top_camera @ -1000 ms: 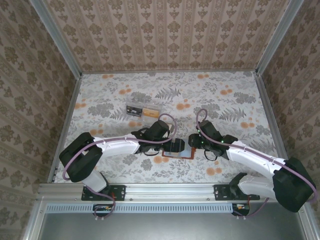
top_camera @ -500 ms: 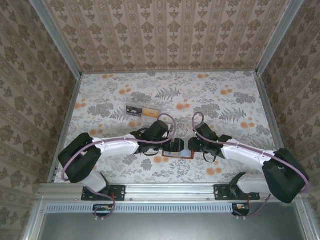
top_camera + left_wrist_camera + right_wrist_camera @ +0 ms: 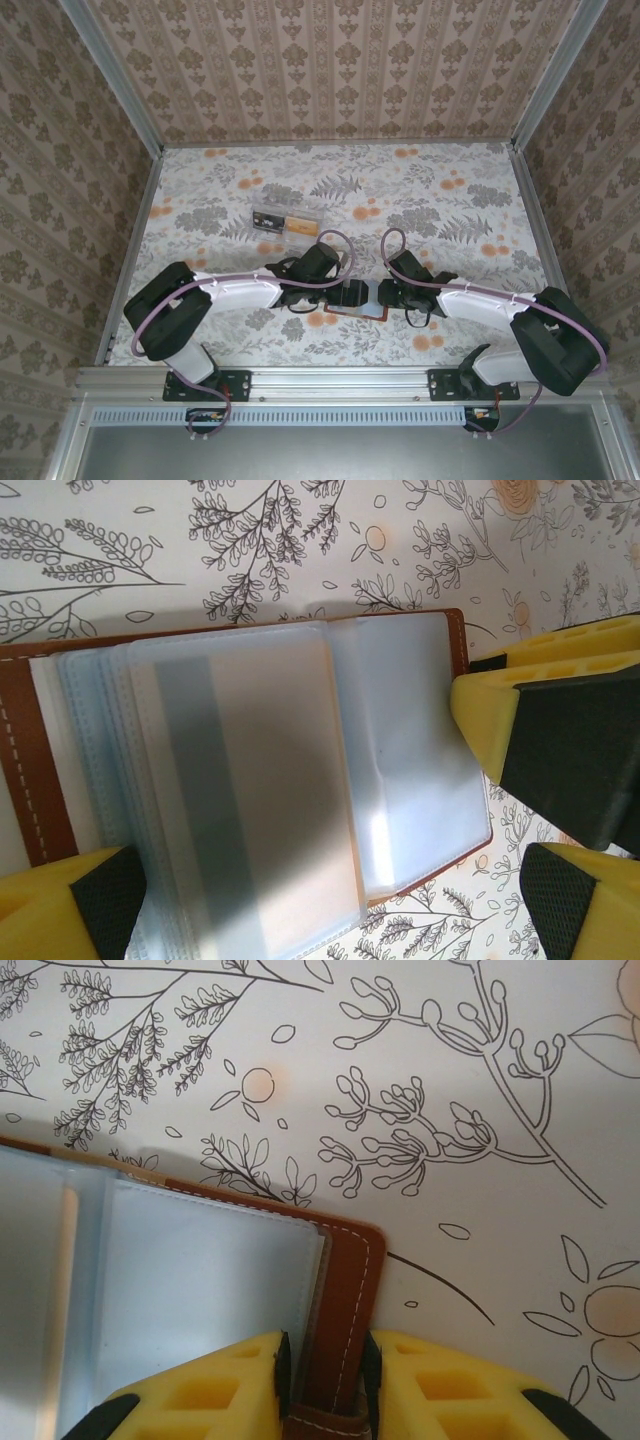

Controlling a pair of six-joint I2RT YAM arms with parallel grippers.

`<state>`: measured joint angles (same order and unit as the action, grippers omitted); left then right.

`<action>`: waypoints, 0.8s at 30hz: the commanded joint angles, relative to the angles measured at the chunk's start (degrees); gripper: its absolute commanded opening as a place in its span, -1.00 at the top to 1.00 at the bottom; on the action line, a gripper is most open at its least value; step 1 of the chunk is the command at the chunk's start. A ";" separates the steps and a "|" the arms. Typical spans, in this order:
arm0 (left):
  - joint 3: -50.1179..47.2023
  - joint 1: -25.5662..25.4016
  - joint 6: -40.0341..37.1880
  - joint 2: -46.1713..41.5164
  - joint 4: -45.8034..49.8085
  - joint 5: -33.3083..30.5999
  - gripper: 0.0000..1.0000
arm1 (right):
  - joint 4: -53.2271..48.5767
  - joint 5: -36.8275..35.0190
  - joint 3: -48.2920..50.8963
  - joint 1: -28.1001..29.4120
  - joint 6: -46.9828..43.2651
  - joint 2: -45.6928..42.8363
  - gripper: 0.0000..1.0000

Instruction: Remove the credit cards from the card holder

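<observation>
as right claw (image 3: pixel 325 1375) pinches card holder (image 3: pixel 210 1270), seemingly

The card holder (image 3: pixel 420 710) lies open on the cloth (image 3: pixel 150 540), which has a print of flowers. Its brown stitched rim shows at the left side and at the right side. The clear sleeves (image 3: pixel 100 740) are fanned out, and through the top one a credit card (image 3: pixel 270 790) can be seen, pale with one grey stripe. The left gripper (image 3: pixel 320 905) stands wide apart: one yellow finger (image 3: pixel 50 910) is over the near left corner of the sleeves, the other is at the near right, apart from the holder. The right gripper (image 3: pixel 485 705) meets the holder's right edge.
</observation>
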<state>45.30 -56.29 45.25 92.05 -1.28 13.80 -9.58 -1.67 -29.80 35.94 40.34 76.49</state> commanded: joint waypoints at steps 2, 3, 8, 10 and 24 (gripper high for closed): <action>0.49 -0.75 0.36 0.81 -3.03 2.38 -1.00 | 0.97 1.50 -0.17 0.62 0.27 0.76 0.41; 0.41 -0.90 0.52 0.89 -3.77 2.76 -1.00 | 0.97 1.51 -0.26 0.66 0.27 0.90 0.41; 0.38 -1.62 0.98 1.37 -5.88 4.23 -1.00 | 1.06 1.58 -0.29 0.71 0.44 0.97 0.41; 0.47 -1.87 0.85 1.39 -5.84 4.21 -1.00 | 1.07 1.61 -0.28 0.76 0.39 0.88 0.41; 0.37 -1.89 -0.11 0.06 -3.54 2.30 -1.00 | -1.22 -0.42 -0.48 0.79 0.55 -1.18 0.21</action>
<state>45.30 -57.36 45.39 92.92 -3.92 15.38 -9.37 -1.65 -29.85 36.27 40.62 76.38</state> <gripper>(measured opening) 0.994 0.380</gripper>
